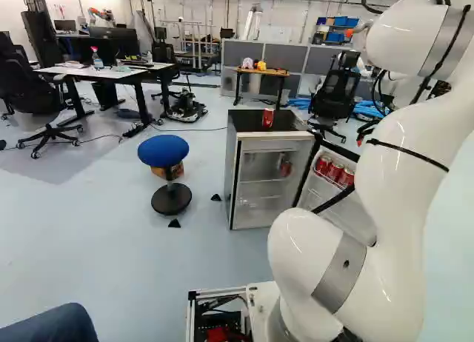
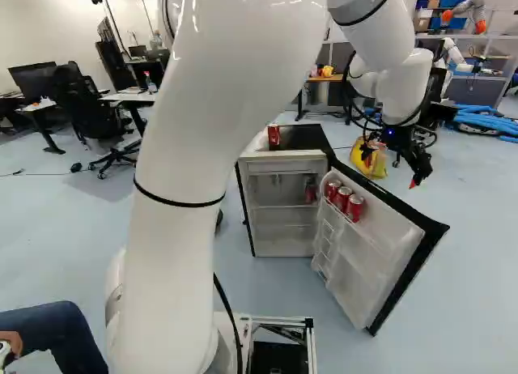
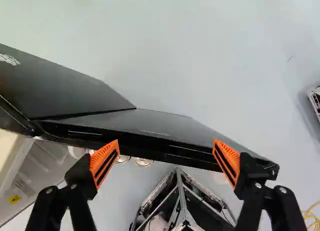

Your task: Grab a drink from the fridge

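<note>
1. Find the gripper (image 2: 414, 173) in the right base view, out beyond the open fridge door (image 2: 356, 281) in that picture; dark, small and partly tangled up with cables. See it at the arm's edge in the left base view.
2. In the wrist view, see the gripper (image 3: 165, 161) with orange pads (image 3: 104, 161) wide apart. Note the dark edge of the door across the space between and ahead of the fingers; cannot judge the height above it, or any contact.
3. Spot a row of three red cans (image 2: 344, 198) in the door rack, lower parts hidden behind the rack. From the wrist, make out only round tops past the door edge, one mostly covered by a finger.
4. See a single red can (image 1: 267, 118) upright on top of the fridge (image 2: 283, 158).
5. Make out another can (image 2: 311, 191) inside, dim, on the upper shelf; cannot read its outline well.
6. Miss much of the door in the left base view, behind the arm.
7. See a blue stool (image 1: 164, 149) beside the fridge in the left base view; behind the arm in the right one, almost wholly hidden.
8. Behind the gripper, notice a yellow bag (image 2: 368, 162), partly covered.
</note>
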